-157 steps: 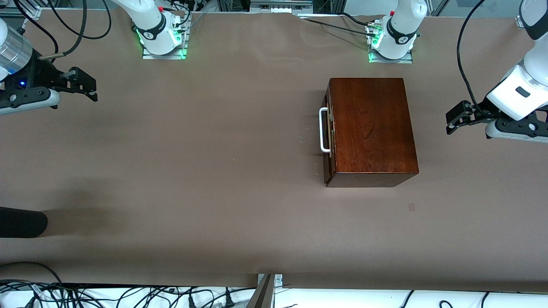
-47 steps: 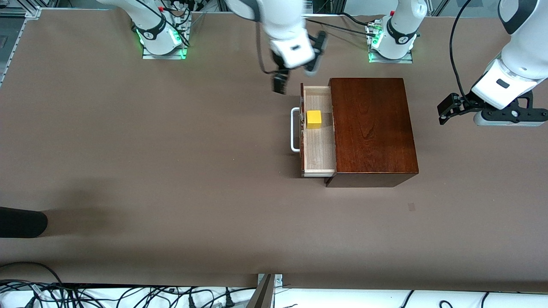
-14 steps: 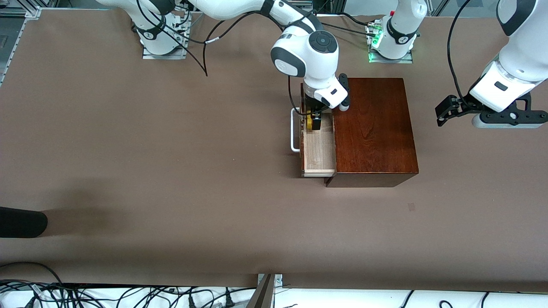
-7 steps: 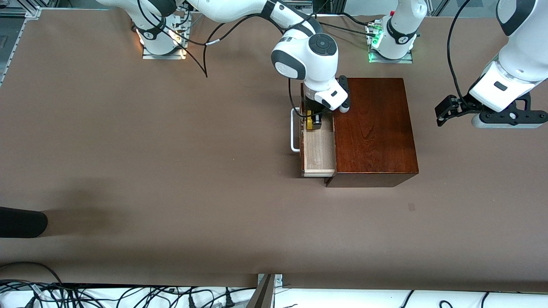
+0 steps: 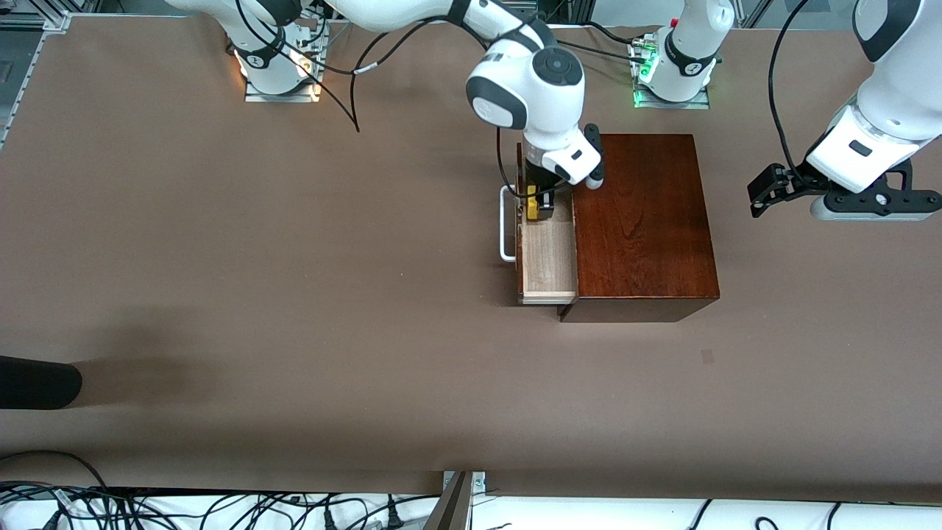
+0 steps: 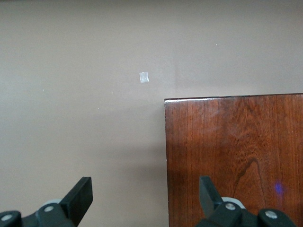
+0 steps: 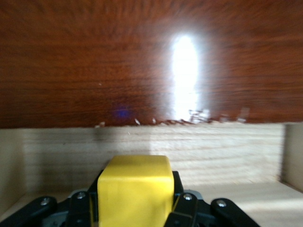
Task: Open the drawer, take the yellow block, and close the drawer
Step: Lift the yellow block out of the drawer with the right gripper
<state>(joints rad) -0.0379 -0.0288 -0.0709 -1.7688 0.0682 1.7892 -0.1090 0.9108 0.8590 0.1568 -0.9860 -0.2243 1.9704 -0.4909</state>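
Observation:
The drawer (image 5: 548, 258) stands pulled out of the dark reddish-brown wooden box (image 5: 640, 221), with its white handle (image 5: 505, 224) toward the right arm's end of the table. My right gripper (image 5: 537, 206) reaches down into the drawer and is shut on the yellow block (image 5: 530, 205). In the right wrist view the yellow block (image 7: 134, 189) sits between the black fingers, just above the pale drawer floor (image 7: 246, 194). My left gripper (image 5: 769, 193) is open and empty, waiting over the table at the left arm's end; its wrist view shows the box top (image 6: 236, 156).
A small pale mark (image 5: 707, 356) lies on the brown table nearer the front camera than the box. A black object (image 5: 37, 383) sticks in at the table's edge at the right arm's end. Cables hang along the table's near edge.
The right gripper came down into the open drawer and closed on the yellow block. In the last half second it has risen slightly with the block. The left arm has moved only slightly.

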